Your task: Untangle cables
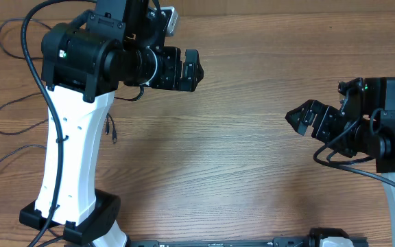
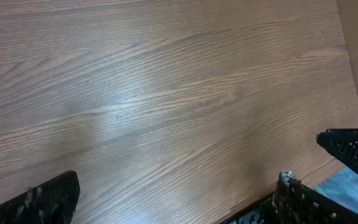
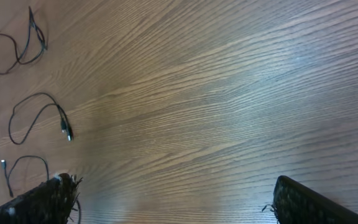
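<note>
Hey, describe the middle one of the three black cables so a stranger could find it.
On the wooden table, at the right wrist picture's left side, thin black cables lie stacked. The middle cable sits under the squiggled cable and above the partly hidden cable; only its two plug ends lie side by side.
</note>
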